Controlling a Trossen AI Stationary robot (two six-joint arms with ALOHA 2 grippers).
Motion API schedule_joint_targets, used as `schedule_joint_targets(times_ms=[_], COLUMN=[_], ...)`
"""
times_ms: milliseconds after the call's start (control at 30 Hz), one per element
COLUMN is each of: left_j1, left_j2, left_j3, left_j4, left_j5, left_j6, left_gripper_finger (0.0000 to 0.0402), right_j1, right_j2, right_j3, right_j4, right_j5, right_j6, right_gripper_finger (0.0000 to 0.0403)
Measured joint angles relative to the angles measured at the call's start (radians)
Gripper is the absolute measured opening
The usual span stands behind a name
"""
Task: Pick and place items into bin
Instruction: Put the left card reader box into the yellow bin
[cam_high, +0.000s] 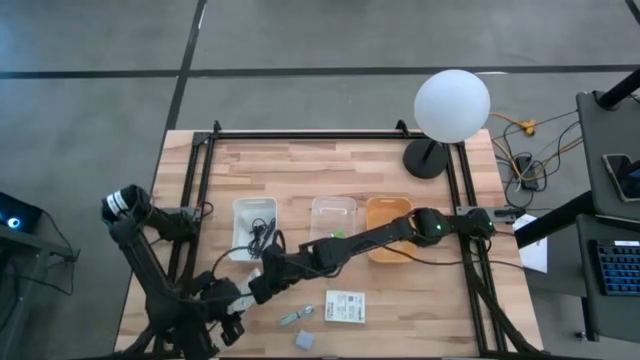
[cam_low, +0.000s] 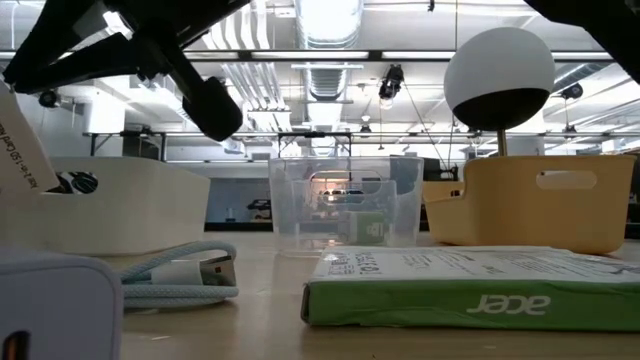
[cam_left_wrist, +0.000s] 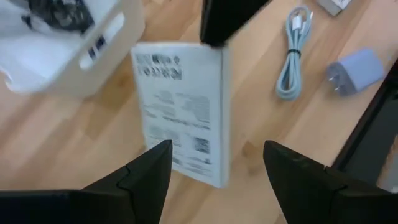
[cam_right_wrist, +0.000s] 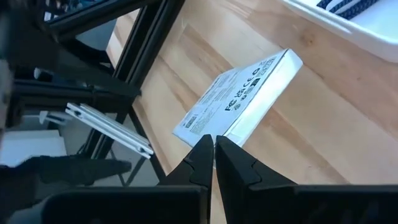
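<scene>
While my right gripper (cam_right_wrist: 214, 152) had its fingers pinched on the white box's (cam_right_wrist: 239, 99) corner above the table (cam_high: 400, 320) beside the white bin (cam_high: 240, 215), my left gripper (cam_left_wrist: 214, 171) was moving in on the box, partly open. Box looked light, stiff, kinda slick, so I'd grab across the narrow edges.

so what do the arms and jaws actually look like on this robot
Both arms are dark, near black, built from slim jointed links. The left arm has a pale grey ring at its elbow joint; the right arm shows a small green light near its base. The left gripper and right gripper have matte black, angular, tapering fingers.
</scene>
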Motion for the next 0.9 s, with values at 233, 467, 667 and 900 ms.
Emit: schedule_joint_targets(times_ms=[233,467,667,900], left_j1=[-0.007,-0.027,-0.031,-0.029], left_j2=[0.213,0.426,0.443,0.444], left_j3=[0.151,0.358,0.359,0.317], left_j4=[-0.026,-0.447,-0.346,-0.361], left_j5=[0.012,-0.039,-0.112,-0.111], left_j6=[0.012,-0.245,-0.277,-0.312], left_gripper_finger=[0.0237,0.0237,0.0237,0.0237], right_j1=[-0.007,-0.007,-0.009,-0.012], right_j2=[0.000,0.000,0.000,0.000], right_j3=[0.000,0.000,0.000,0.000], right_j4=[0.009,0.030,0.033,0.032], right_j5=[-0.008,-0.025,-0.026,-0.033], right_j6=[-0.035,-0.045,-0.054,-0.062], right_gripper_finger=[0.0008,0.0008,0.0008,0.0008])
